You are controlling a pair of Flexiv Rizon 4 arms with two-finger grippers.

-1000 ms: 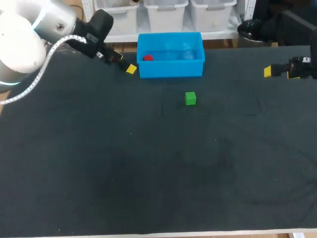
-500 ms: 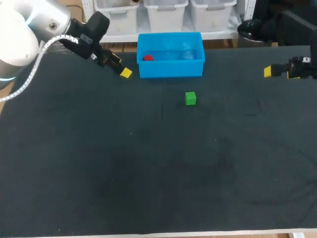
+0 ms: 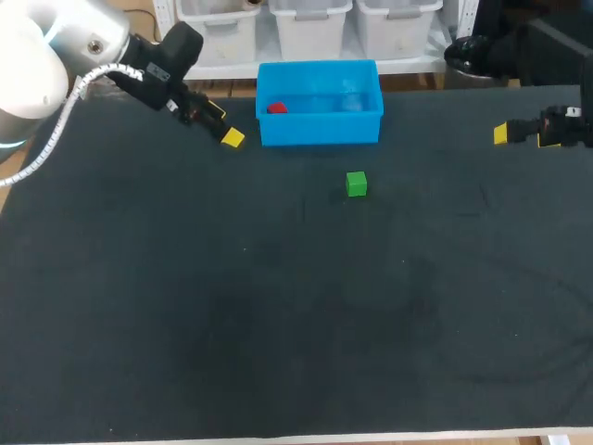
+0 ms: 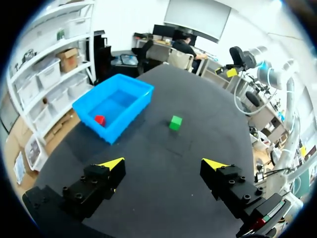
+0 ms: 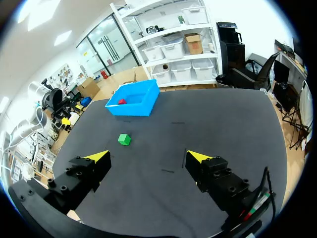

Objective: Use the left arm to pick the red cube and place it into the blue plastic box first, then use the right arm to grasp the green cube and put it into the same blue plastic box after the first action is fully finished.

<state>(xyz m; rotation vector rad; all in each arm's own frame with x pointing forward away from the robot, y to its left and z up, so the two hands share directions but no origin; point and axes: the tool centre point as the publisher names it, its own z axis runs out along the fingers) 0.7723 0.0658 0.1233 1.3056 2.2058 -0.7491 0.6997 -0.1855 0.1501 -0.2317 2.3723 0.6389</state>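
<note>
The blue plastic box (image 3: 320, 128) stands at the table's far middle, and the red cube (image 3: 276, 108) lies inside it at its left end. In front of the box the green cube (image 3: 356, 184) rests on the mat. My left gripper (image 3: 224, 125) hangs open and empty just left of the box. Its wrist view shows the left gripper (image 4: 164, 163) with the box (image 4: 126, 124), red cube (image 4: 100, 119) and green cube (image 4: 175, 122) ahead of it. My right gripper (image 3: 505, 133) is open at the far right. The right gripper (image 5: 148, 156) faces the green cube (image 5: 124, 139) and box (image 5: 133, 110).
A dark mat (image 3: 278, 324) covers the whole table, which carries only the box and the cubes. The table's front edge (image 3: 296, 438) runs along the near side.
My left gripper has drawn back to the left, away from the box's corner, still open. The right arm, both cubes and the box have stayed put.
</note>
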